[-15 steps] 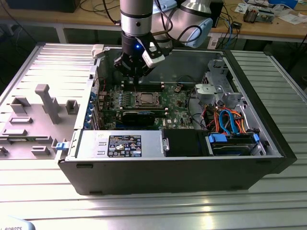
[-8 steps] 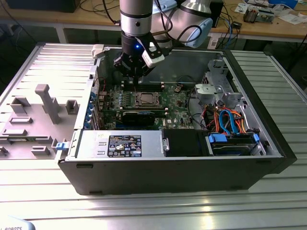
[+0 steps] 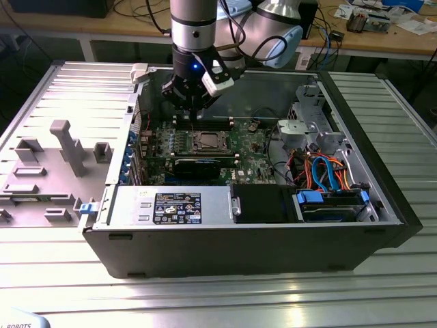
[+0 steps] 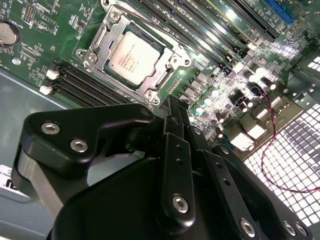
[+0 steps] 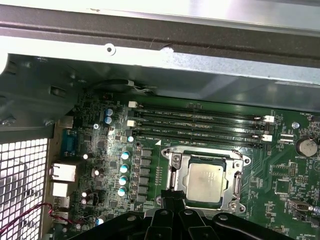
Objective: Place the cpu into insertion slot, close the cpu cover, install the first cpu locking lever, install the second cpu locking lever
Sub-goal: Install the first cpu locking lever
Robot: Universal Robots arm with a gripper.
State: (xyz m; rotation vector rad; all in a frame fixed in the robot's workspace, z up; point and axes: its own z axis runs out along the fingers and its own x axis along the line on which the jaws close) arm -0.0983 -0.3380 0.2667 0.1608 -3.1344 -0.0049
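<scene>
a robot arm is reaching down into an open computer case that is lying on a ribbed metal worktop. inside the case a green motherboard is lying flat, and the insertion slot is sitting near its middle.

the black end effector is hanging over the motherboard, near the insertion slot and on the side of it that faces the far wall of the case. in the second wrist view the end effector is showing its two narrow fingers drawn together, tip against tip, with nothing gripped between them. the tips are pointing toward a corner of the insertion slot; from these views i cannot tell whether they are touching the board.

the cpu is resting inside the insertion slot, its silvery-grey top facing up. the cpu cover is lying flat over the insertion slot, and its square opening is framing the cpu. i cannot tell whether the locking levers beside the insertion slot are latched.

in the first wrist view long black memory slots are running alongside the insertion slot, between it and the case wall.
</scene>
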